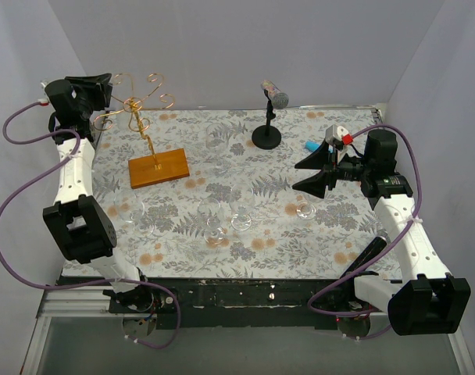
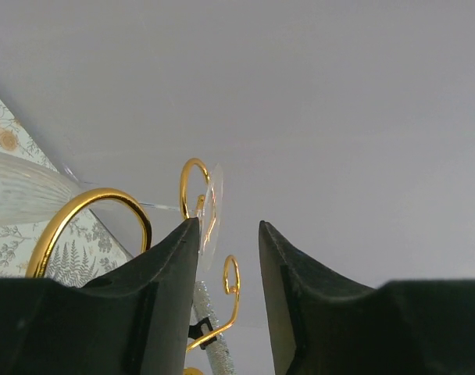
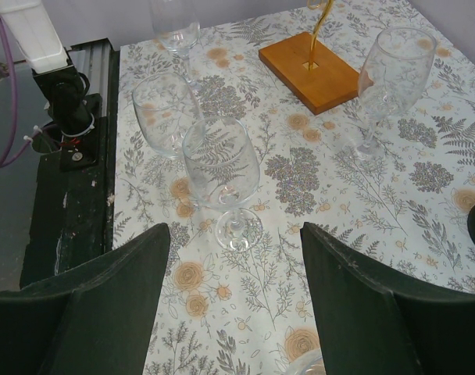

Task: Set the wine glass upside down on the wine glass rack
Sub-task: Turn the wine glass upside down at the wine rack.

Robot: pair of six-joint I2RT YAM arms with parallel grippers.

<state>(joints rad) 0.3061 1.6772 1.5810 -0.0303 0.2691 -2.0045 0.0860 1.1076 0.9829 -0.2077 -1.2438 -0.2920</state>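
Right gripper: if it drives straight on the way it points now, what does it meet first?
Probably the nearest upright wine glass, centred between the right gripper's fingers in the wrist view; depth is unclear.

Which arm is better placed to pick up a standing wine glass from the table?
Right: the right gripper, open, faces an upright wine glass; the left gripper is among the curls of the wine glass rack.

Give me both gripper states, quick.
Left gripper: open, nothing between its fingers, up by the wine glass rack.
Right gripper: open, empty.
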